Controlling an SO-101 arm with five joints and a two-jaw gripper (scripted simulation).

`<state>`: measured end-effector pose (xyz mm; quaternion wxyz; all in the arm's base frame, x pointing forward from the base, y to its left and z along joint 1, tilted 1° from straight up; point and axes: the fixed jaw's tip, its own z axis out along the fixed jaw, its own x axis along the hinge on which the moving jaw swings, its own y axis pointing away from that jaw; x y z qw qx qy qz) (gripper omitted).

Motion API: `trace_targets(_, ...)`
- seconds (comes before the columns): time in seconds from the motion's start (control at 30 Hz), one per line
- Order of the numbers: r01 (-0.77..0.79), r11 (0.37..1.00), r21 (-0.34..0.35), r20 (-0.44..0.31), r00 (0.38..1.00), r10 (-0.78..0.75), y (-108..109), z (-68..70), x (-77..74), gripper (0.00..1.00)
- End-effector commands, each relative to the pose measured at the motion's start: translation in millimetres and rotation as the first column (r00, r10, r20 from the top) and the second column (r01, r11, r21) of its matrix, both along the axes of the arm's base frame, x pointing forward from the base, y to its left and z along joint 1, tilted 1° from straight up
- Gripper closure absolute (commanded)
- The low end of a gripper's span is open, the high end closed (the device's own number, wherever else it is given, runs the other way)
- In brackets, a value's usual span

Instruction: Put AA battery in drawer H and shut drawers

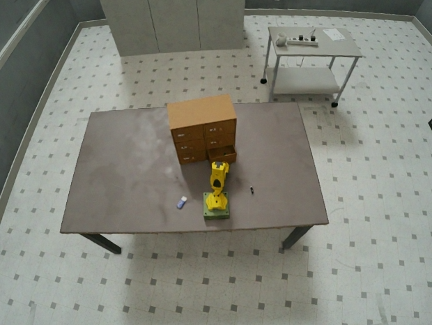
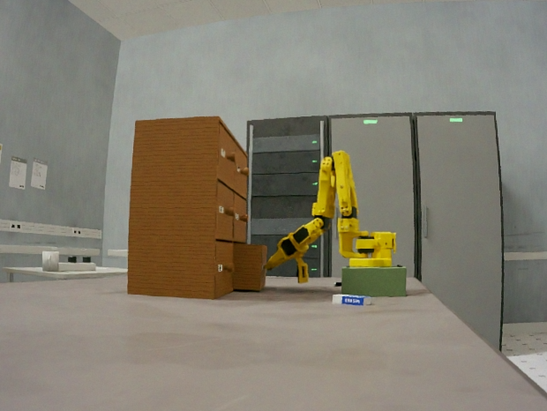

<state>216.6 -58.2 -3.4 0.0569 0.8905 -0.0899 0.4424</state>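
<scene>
The brown wooden chest (image 1: 201,111) (image 2: 172,207) stands upright at the back middle of the table, with six small drawers. Its bottom right drawer (image 1: 221,153) (image 2: 249,267) is pulled partly out and holds the AA battery. My gripper (image 1: 219,163) (image 2: 266,266) reaches low from the yellow arm to this drawer's front and is shut on its knob, which the fingers hide. Another thing, small and dark, lies on the table to the right of the arm's base. The drawer letters are too small to read.
A blue and white eraser (image 1: 181,202) (image 2: 351,300) lies on the table left of the arm's green base (image 1: 216,213) (image 2: 374,281). A grey trolley (image 1: 311,52) and cabinets stand on the floor beyond the table.
</scene>
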Motion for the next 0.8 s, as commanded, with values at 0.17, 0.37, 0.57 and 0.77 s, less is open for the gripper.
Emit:
trace_targets(0.17, -0.034, 0.999, 0.007, 0.018, 0.999, 0.034, 6.7, 1.5, 12.4, 1.0)
trace_targets(0.37, -0.038, 0.999, 0.007, 0.018, 0.999, 0.038, 7.1, 1.4, 15.7, 1.0)
trace_targets(0.57, -0.045, 0.999, 0.007, 0.018, 0.999, 0.045, 7.9, 1.4, 20.6, 1.0)
trace_targets(0.77, -0.047, 0.999, 0.007, 0.018, 0.999, 0.047, 8.2, 1.4, 22.2, 1.0)
